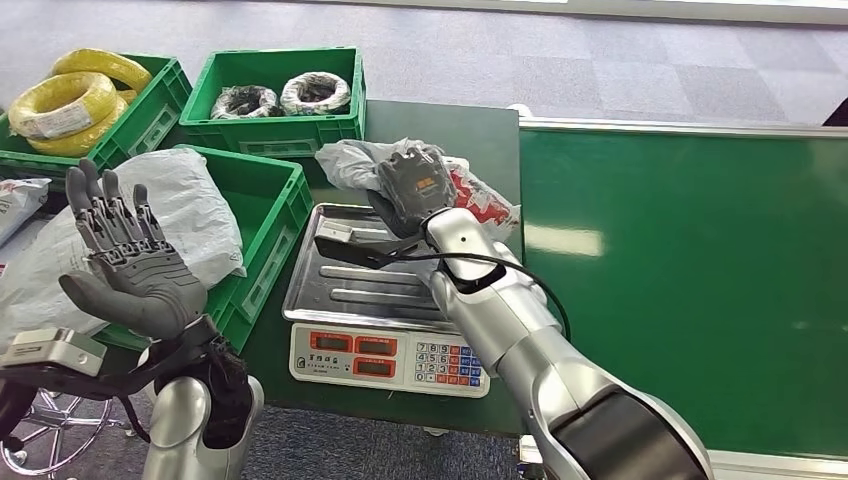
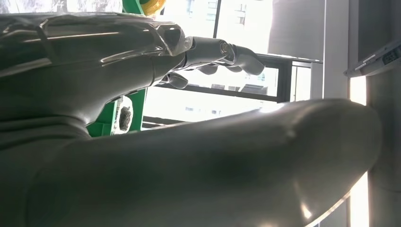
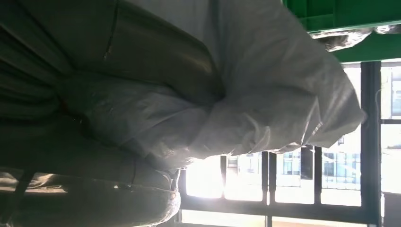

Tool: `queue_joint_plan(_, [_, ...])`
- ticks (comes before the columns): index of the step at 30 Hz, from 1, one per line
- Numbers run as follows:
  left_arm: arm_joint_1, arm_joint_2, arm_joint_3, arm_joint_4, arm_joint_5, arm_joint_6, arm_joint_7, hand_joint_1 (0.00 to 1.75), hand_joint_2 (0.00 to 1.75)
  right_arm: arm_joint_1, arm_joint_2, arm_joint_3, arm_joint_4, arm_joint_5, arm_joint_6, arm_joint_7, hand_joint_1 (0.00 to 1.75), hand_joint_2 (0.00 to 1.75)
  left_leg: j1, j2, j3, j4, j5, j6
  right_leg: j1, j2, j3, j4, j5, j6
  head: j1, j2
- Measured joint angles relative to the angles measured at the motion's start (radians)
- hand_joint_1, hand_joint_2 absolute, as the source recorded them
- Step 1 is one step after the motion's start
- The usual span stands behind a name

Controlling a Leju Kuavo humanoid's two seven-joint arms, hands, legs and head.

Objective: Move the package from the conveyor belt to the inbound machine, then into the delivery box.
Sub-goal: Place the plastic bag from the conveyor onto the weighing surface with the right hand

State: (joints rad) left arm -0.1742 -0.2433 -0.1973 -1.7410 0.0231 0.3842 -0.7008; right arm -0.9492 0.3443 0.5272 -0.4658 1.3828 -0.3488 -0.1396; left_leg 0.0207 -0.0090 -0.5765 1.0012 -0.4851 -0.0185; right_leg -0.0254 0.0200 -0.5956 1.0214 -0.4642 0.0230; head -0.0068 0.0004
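Right hand (image 1: 415, 187): reaches forward over the far edge of the scale, fingers wrapped over a soft package.
Package (image 1: 345, 160): a crumpled grey-white plastic mailer bag with a red-printed part at its right; held above the back rim of the scale tray, near the crate of dark coils. In the right wrist view the bag (image 3: 265, 94) bulges past the hand, which is mostly hidden, so the exact grip is hard to read.
Left hand (image 1: 125, 255): raised, palm up, fingers spread and straight, holding nothing; it hovers in front of the nearest green crate.
Scale (image 1: 385, 355): steel tray (image 1: 345, 285) with a keypad front, on the dark table.
Conveyor belt (image 1: 690, 280): green, to the right of the scale.
Green crate (image 1: 270, 215): holds a large white bag (image 1: 190, 215).
Far crates: one with yellow cable coils (image 1: 65, 100), one with dark coils (image 1: 280, 95).
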Motion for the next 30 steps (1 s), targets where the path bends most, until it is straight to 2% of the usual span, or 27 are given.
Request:
queue_joint_plan(7, [0.0,-0.002,0.013,0.0,-0.003,-0.028,0.0,0.0,0.0,-0.001,0.003,0.072,0.003,-0.006,-0.016,-0.048,1.75,1.75,0.0,0.0,0.0,0.0,0.0,0.0,0.0,0.0,0.0,0.0,0.0,0.0,0.0,0.0])
queue_joint_plan(16, [0.001,-0.005,0.024,-0.01,-0.006,-0.039,0.0,0.0,0.0,-0.001,0.003,0.151,0.002,-0.084,-0.005,-0.08,1.71,1.75,0.0,0.0,0.0,0.0,0.0,0.0,0.0,0.0,0.0,0.0,0.0,0.0,0.0,0.0])
queue_joint_plan(17, [0.001,-0.005,0.025,-0.013,-0.006,-0.039,0.0,0.0,0.0,-0.001,0.003,0.162,0.002,-0.104,0.0,-0.081,1.48,1.75,0.0,0.0,0.0,0.0,0.0,0.0,0.0,0.0,0.0,0.0,0.0,0.0,0.0,0.0])
queue_joint_plan(20, [0.008,-0.005,0.028,-0.023,-0.008,-0.038,0.0,0.0,0.0,-0.002,0.003,0.19,0.003,-0.159,0.008,-0.072,0.19,1.75,0.0,-0.001,0.0,0.0,0.0,0.0,0.0,0.0,0.0,0.0,0.0,0.0,0.0,0.0])
queue_joint_plan(21, [0.012,-0.004,0.028,-0.026,-0.009,-0.038,0.0,0.0,0.0,-0.002,0.003,0.197,0.005,-0.169,0.005,-0.065,0.0,1.75,0.0,0.0,0.0,0.0,0.0,0.0,0.0,0.0,0.0,0.0,0.0,0.0,0.0,0.0])
queue_joint_plan(25, [0.027,-0.002,0.03,-0.032,-0.009,-0.039,0.0,0.0,0.0,-0.002,0.003,0.215,0.019,-0.17,-0.034,-0.037,0.0,0.0,0.0,-0.001,0.0,0.0,0.0,0.0,0.0,0.0,0.0,0.0,0.0,0.0,0.0,0.0])
queue_joint_plan(30, [0.042,0.0,0.031,-0.036,-0.011,-0.031,0.0,0.0,0.0,-0.006,0.003,0.226,0.043,-0.146,-0.08,-0.008,0.0,0.0,0.0,-0.001,0.0,0.0,0.0,0.0,0.0,0.0,0.001,0.0,0.0,0.0,0.0,0.0])
